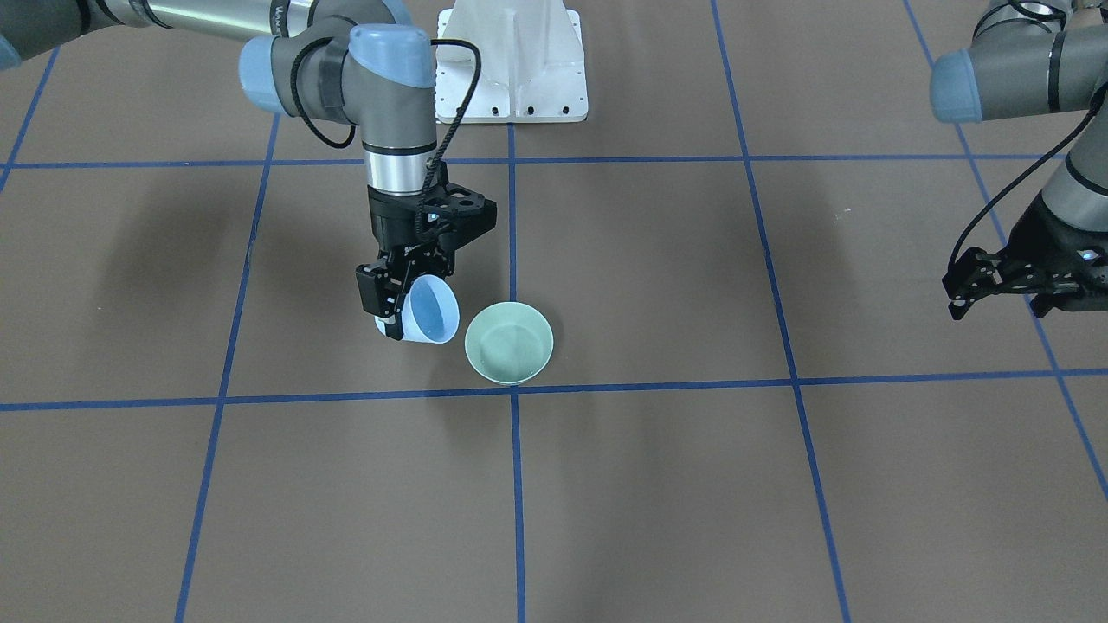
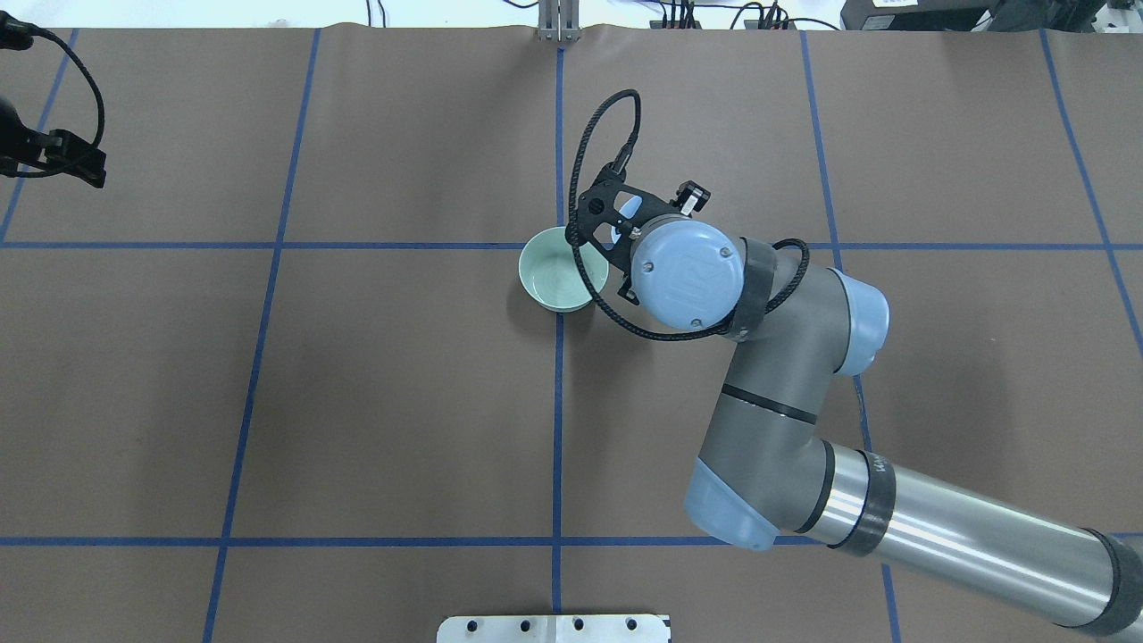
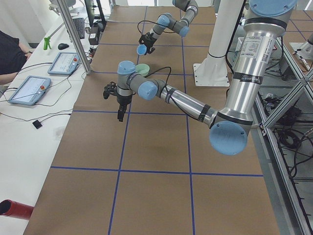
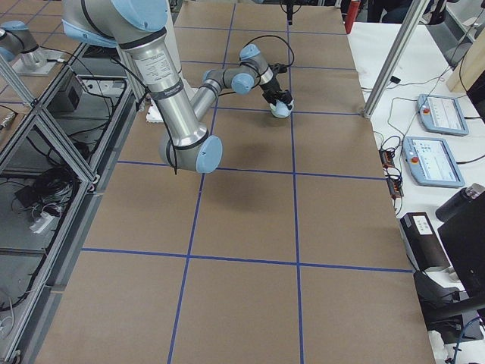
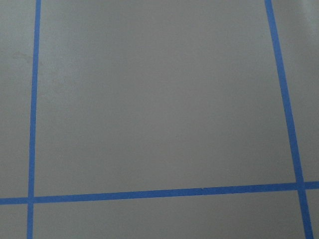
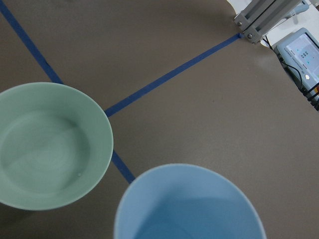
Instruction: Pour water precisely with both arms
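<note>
The right gripper (image 1: 389,313) has its fingers around the body of a light-blue cup (image 1: 433,311). The cup is tilted, its mouth toward the green bowl (image 1: 509,343) just beside it near the bench's (image 1: 692,484) middle. No water shows inside the bowl. The left gripper (image 1: 961,294) hangs well apart, fingers spread.

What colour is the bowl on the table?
The bowl is pale green, clearest in the right wrist view.

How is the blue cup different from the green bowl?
The smooth light-blue cup is tipped, held by the right gripper; the pale-green round bowl stands upright on the brown table. The bowl looks wider and shallower than the cup. Both are plain, round and open-topped.
</note>
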Robot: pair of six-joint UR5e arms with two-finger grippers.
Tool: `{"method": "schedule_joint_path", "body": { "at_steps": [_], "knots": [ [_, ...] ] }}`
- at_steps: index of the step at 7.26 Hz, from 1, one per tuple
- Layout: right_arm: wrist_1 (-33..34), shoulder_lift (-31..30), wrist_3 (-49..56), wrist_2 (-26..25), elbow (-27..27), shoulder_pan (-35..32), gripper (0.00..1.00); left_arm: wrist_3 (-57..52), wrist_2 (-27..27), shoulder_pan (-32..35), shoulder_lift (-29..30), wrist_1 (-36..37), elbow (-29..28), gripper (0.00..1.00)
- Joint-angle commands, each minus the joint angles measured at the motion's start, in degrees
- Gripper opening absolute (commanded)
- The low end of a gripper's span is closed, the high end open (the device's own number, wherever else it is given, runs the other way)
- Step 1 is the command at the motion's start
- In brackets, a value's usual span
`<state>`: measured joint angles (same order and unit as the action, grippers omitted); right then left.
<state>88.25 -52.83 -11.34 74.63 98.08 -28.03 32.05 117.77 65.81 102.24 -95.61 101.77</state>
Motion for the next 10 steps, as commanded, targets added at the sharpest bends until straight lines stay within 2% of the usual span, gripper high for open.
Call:
{"method": "schedule_joint_path", "body": {
  "at_steps": [1,2,4,6,8,10],
  "knots": [
    [15.5,5.9,4.5,-5.6,-0.3,1.9,0.00,-0.9,0.0,0.0,0.0,-0.1,-1.1,0.99],
    [20.2,8.4,7.1,-10.1,-1.2,3.4,0.00,-0.9,0.1,0.1,-0.2,-0.2,-1.5,0.99],
    [24.7,10.2,7.2,-12.1,-2.8,4.0,0.00,-0.9,0.1,0.0,-0.3,-0.2,-2.3,0.99],
    [24.7,11.5,7.7,-16.6,-6.7,5.3,0.00,-0.9,0.1,0.0,-0.3,-0.3,-2.8,0.99],
    [25.2,14.5,7.7,-17.3,-10.6,5.4,0.00,-1.5,0.1,0.1,-0.4,-1.1,-3.7,0.99],
    [27.7,14.6,7.7,-22.9,-10.9,7.4,0.00,-1.4,0.2,0.1,-1.5,-5.0,-5.6,0.99]
  ]
}}
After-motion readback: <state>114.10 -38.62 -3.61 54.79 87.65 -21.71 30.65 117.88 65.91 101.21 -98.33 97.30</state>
